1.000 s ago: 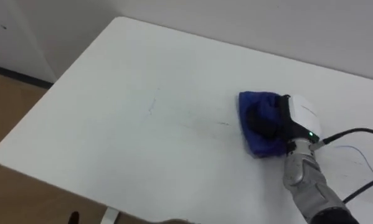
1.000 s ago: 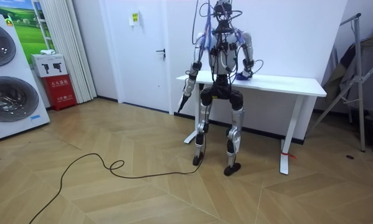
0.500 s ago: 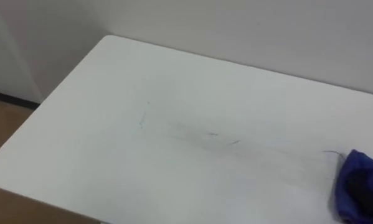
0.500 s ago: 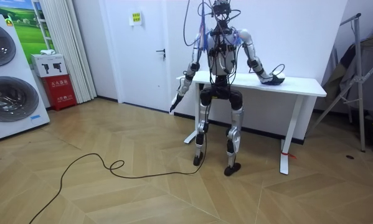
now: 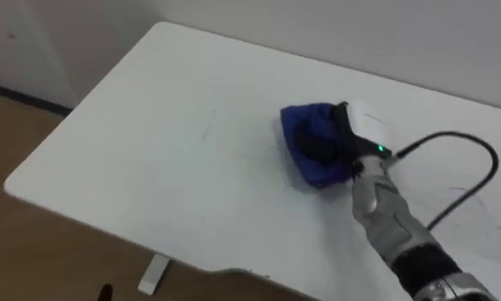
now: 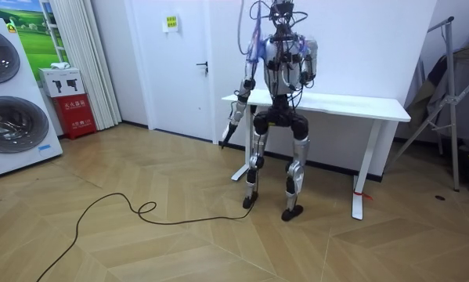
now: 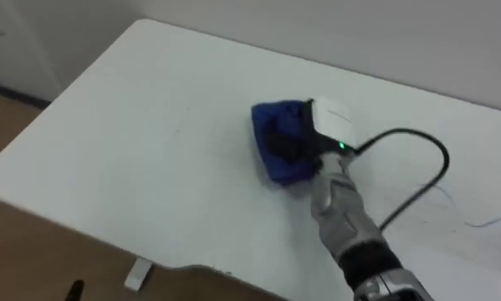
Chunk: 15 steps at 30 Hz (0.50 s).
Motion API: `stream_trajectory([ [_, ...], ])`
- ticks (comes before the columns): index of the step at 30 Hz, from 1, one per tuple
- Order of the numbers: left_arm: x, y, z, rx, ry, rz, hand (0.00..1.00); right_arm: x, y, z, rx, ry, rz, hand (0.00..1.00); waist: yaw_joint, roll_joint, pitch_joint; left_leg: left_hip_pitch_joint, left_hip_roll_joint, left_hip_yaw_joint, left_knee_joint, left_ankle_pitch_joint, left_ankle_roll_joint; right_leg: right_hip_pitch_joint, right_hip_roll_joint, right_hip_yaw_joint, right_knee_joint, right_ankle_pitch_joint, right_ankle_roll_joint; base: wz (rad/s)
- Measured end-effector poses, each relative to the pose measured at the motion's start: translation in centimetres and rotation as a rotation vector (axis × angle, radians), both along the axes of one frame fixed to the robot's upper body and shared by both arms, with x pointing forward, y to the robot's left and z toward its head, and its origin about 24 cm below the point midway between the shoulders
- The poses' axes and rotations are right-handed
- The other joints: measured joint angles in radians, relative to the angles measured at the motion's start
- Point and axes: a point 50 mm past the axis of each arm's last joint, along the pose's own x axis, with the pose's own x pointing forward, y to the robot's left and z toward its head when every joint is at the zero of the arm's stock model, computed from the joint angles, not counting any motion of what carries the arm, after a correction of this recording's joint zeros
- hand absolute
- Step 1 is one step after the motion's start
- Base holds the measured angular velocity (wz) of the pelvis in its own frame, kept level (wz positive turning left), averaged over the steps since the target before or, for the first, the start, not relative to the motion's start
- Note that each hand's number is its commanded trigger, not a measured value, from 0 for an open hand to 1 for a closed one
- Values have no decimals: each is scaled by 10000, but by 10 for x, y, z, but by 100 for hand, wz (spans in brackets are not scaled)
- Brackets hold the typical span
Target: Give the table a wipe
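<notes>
**Blue wiping cloth, in service on a white table**

Location: the blue cloth (image 5: 296,138) lies on the table (image 5: 141,150), about mid-width and towards the far side, well clear of every edge. The right hand (image 5: 360,134) rests on its right-hand part, the arm reaching in from the lower right. The cloth is bunched up around the hand, with blue folds above and below it. Whether the hand presses flat or grips the fabric cannot be told.

Cloth: deep blue, soft, thick-looking and rumpled into a rough pad, with no firm outline.

Handling (judged): light and limp, and not fragile. It should slide easily on the smooth top and tends to fold or roll under sideways drag. It is best taken from above at the middle of the pad, with downward pressure so the whole pad travels with the hand.

Table: white rectangular top with rounded corners, smooth and matte. It is hard and flat, and stands on a white frame by the wall. Faint thin marks (image 5: 207,130) lie left of the cloth.

Other: the robot stands at the table's near edge on a parquet floor (image 6: 140,243). Its left hand (image 6: 231,125) hangs at its side, idle.
</notes>
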Motion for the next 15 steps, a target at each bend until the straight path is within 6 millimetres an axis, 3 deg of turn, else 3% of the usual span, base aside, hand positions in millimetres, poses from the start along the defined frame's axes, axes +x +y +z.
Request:
stream_trajectory([
  [1, -10, 2, 1, 62, 221, 196, 0, -3, -6, -5, 7, 116, -227, 100, -29, -58, -12, -2, -36, -35, 10, 4, 10, 95, -24, -108, -57, -16, 37, 64],
  [3, -34, 9, 4, 258, 600, 860, 0, -40, -55, -45, -283, 1525, -1538, 100, -170, -120, 17, 4, -232, -353, 34, 12, 70, 427, -178, -452, -69, -127, 208, 67],
  [4, -38, 10, 5, 295, 653, 954, 0, -53, -66, -53, 248, 1528, -2018, 100, -184, -125, 15, 25, -266, -360, 37, 4, 86, 476, -206, -433, -69, -146, 238, 38],
  [6, -61, 12, 9, 421, 1044, 1467, 0, -84, -87, -65, 707, 1202, -2961, 100, -861, -127, 16, 190, -374, -219, 33, -19, 123, 739, -332, -466, -109, -238, 383, 17],
  [7, -63, 14, 10, 496, 1049, 1530, 0, -93, -94, -69, 783, 1186, -3255, 100, -1027, -131, -6, 226, -390, -148, 29, -42, 162, 782, -362, -453, -96, -286, 447, 10],
  [11, -49, 26, 14, 952, 241, 1652, 0, -149, -145, -82, 881, 1411, -5656, 100, -1943, -192, -137, 440, -451, 312, 123, -227, 323, 917, -553, -320, 92, -442, 516, -7],
  [13, -36, 33, 16, 1129, -205, 1522, 0, -174, -165, -86, 687, 1788, -6513, 100, -2223, -196, -192, 468, -454, 499, 448, -455, 384, 902, -664, -134, 411, -519, 552, -28],
  [15, -14, 39, 19, 1327, -893, 1168, 0, -201, -181, -89, 522, 2222, -7313, 100, -2562, -68, -273, 357, -321, 668, 1222, -946, 478, 894, -811, -181, 1169, -586, 573, -18],
])
